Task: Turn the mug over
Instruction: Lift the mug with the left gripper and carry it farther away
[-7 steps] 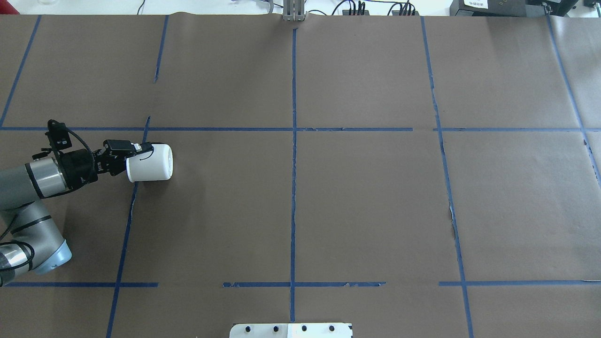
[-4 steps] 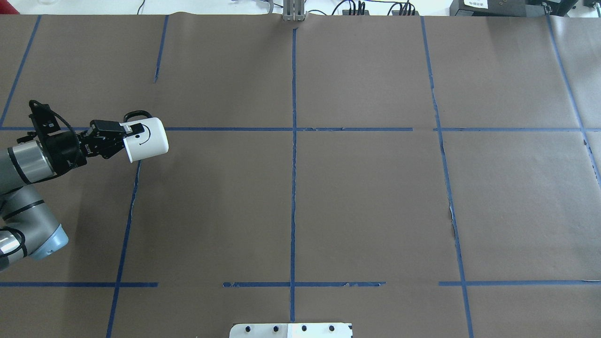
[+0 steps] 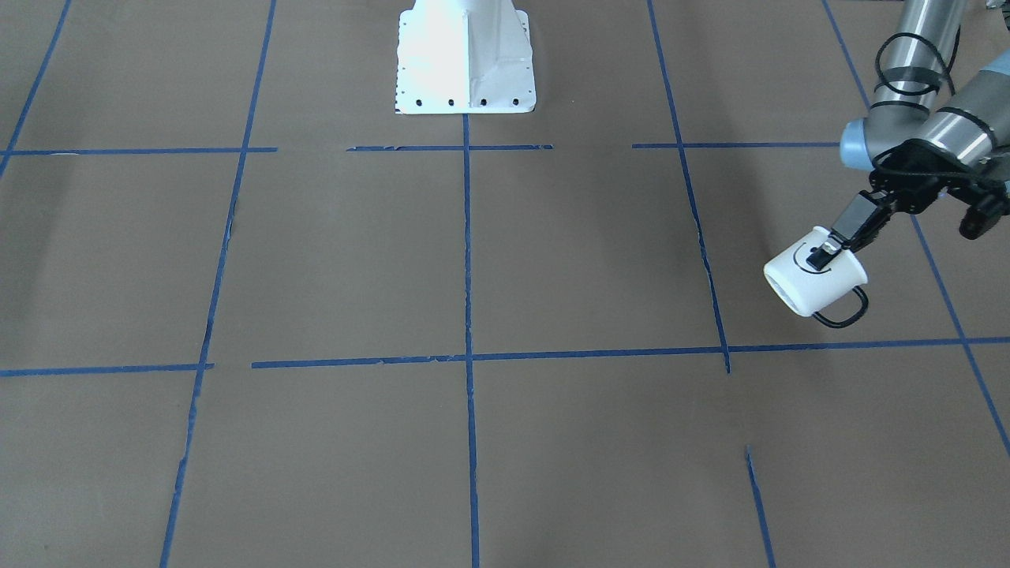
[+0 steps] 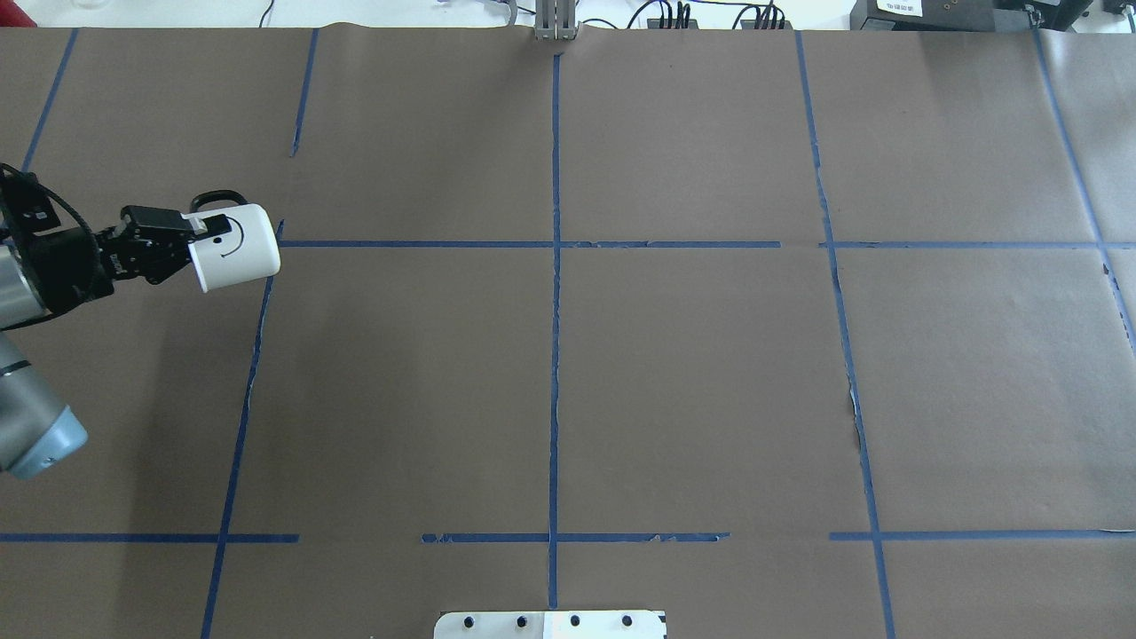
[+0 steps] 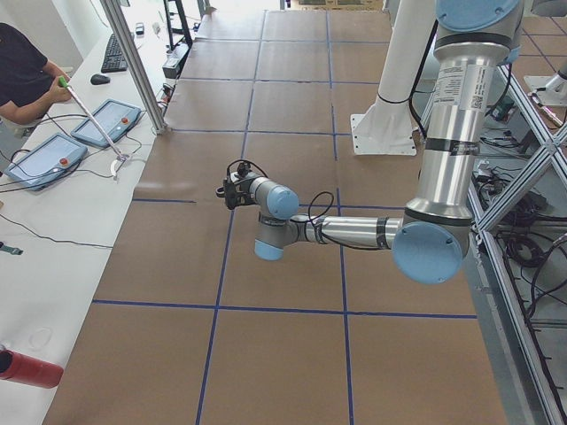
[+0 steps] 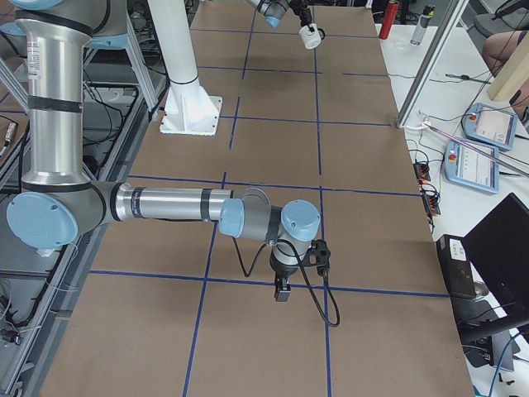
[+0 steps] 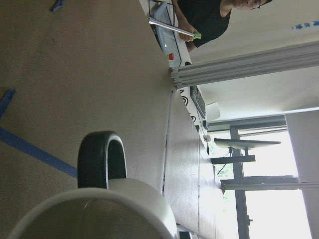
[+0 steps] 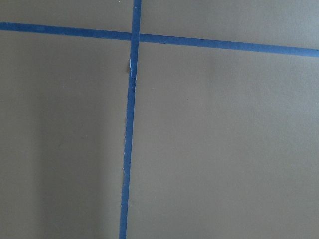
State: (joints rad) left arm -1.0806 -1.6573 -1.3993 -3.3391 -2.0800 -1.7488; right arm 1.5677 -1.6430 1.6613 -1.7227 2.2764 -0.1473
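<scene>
The white mug with a black smiley face is held off the table at the far left of the overhead view. It lies about on its side, base away from the gripper. Its black loop handle points to the table's far side. My left gripper is shut on the mug's rim. The front-facing view shows the mug and the left gripper at the right. The left wrist view shows the rim and handle close up. My right gripper hangs low over the table; I cannot tell if it is open.
Brown paper with blue tape lines covers the table. The robot's white base plate stands at the near-middle edge. Operators with tablets sit beyond the far edge.
My left gripper has carried the mug leftward and toward the far side, lifting it and rolling it so that the smiley face and handle came into fuller view.
</scene>
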